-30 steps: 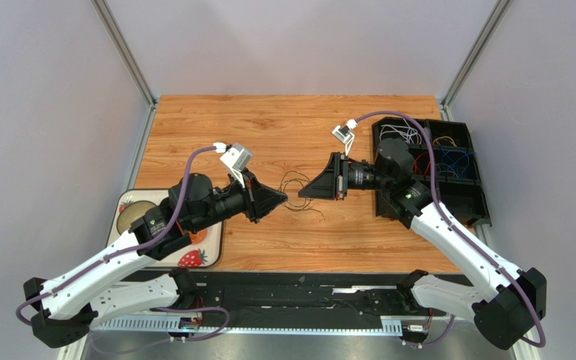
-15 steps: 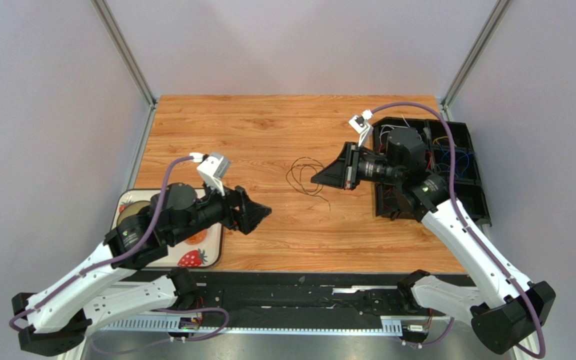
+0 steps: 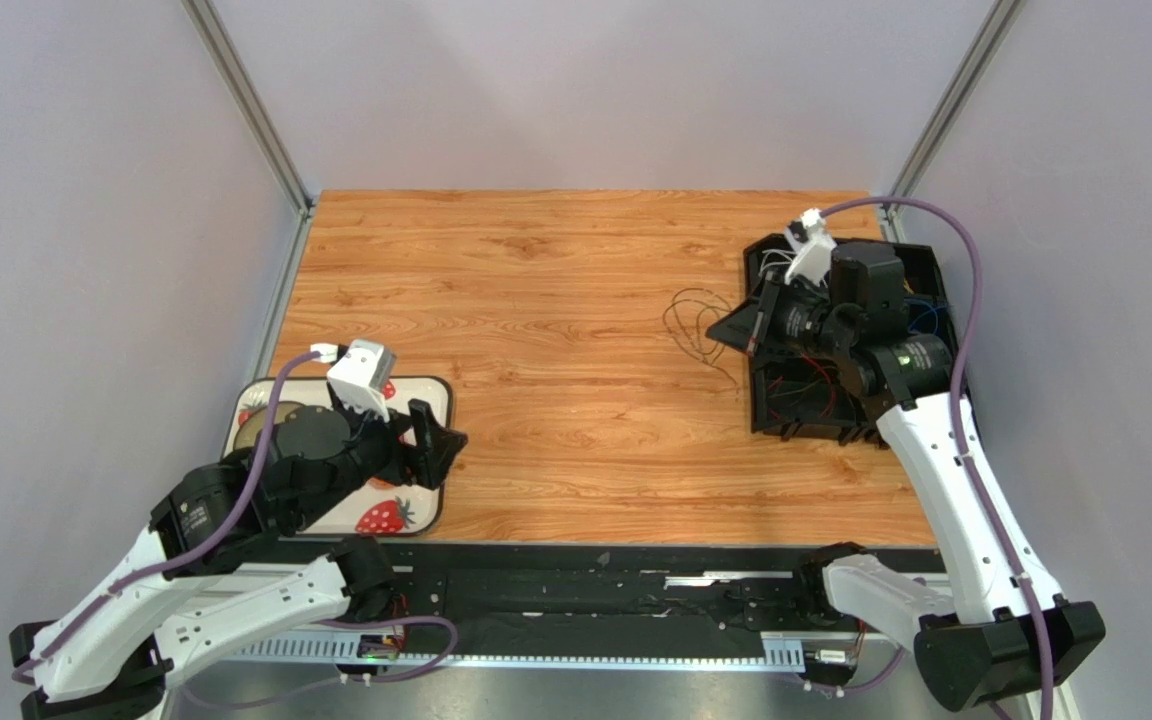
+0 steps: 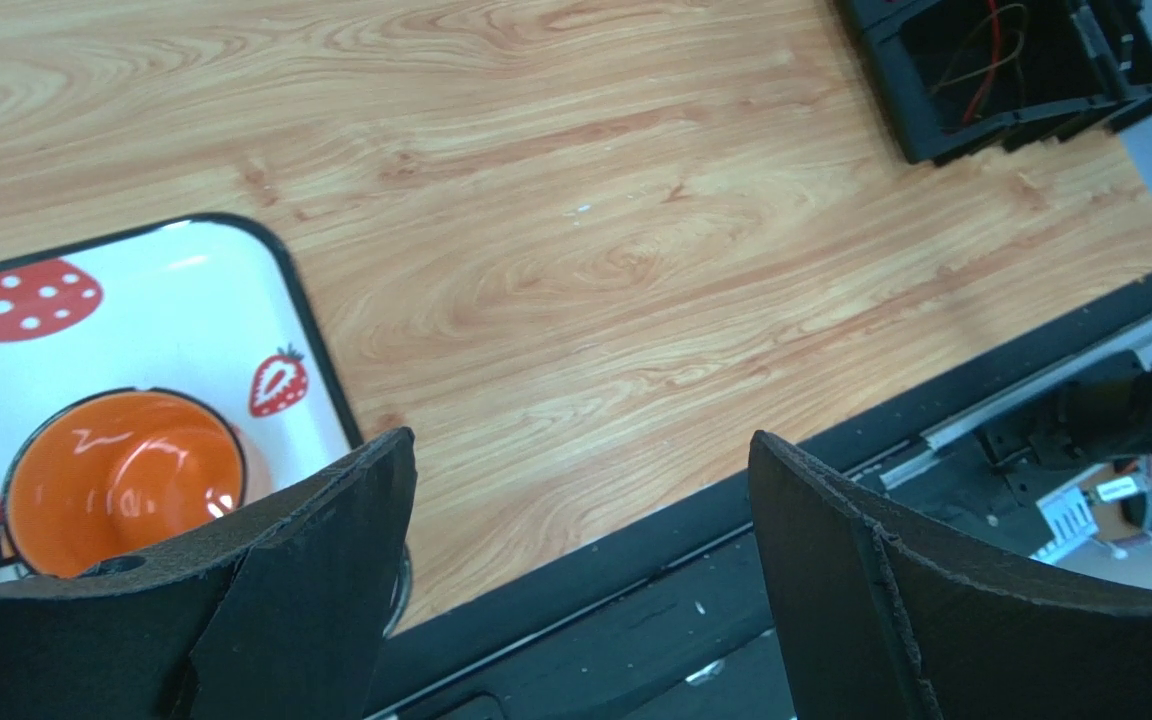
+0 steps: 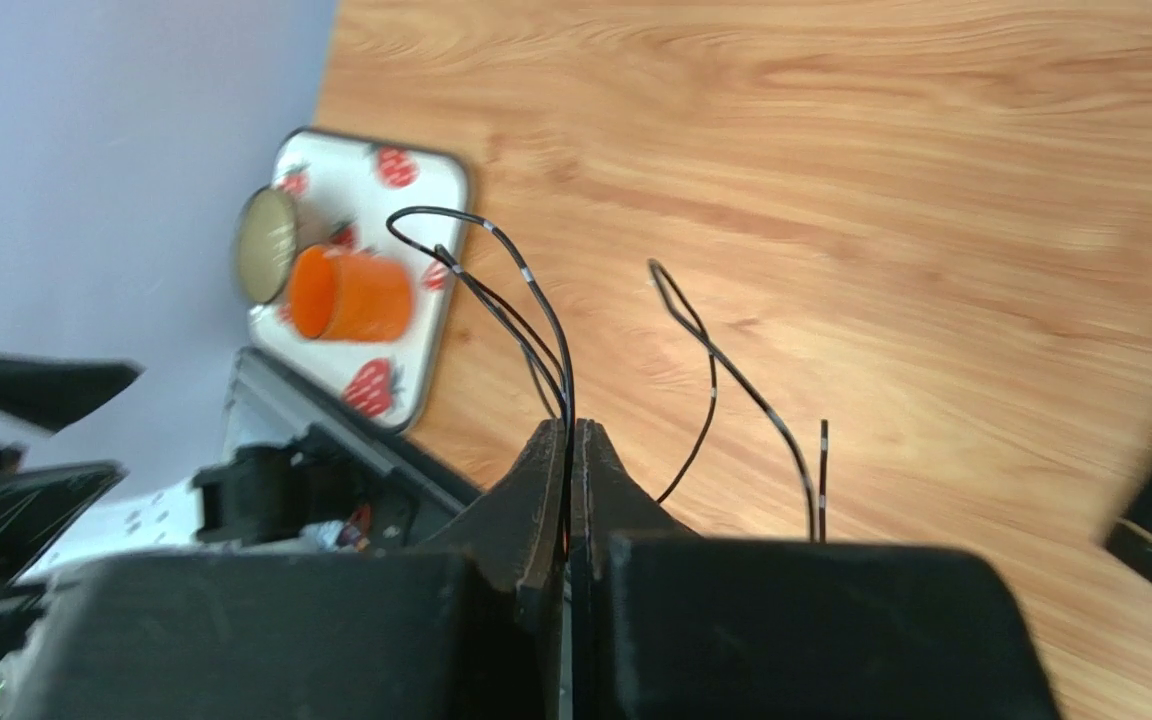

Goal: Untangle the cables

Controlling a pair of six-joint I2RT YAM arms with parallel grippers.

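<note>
The wooden desk (image 3: 567,300) carries a black compartment box (image 3: 772,425) at its right edge. A strawberry-print tray (image 3: 425,393) sits at its near left corner. The left pincer (image 3: 444,447) hangs over the tray's right rim with its jaws spread wide and nothing between them. The right pincer (image 3: 729,324) is just beside the box's left wall, clamped shut on a thin dark cable (image 3: 687,323). An orange cup (image 4: 124,480) stands on the tray. The cable's loops and loose ends stick out from the pincer tip toward the desk's middle; whether they touch the wood cannot be told. Red wires (image 4: 988,60) lie in a near compartment of the box.
</note>
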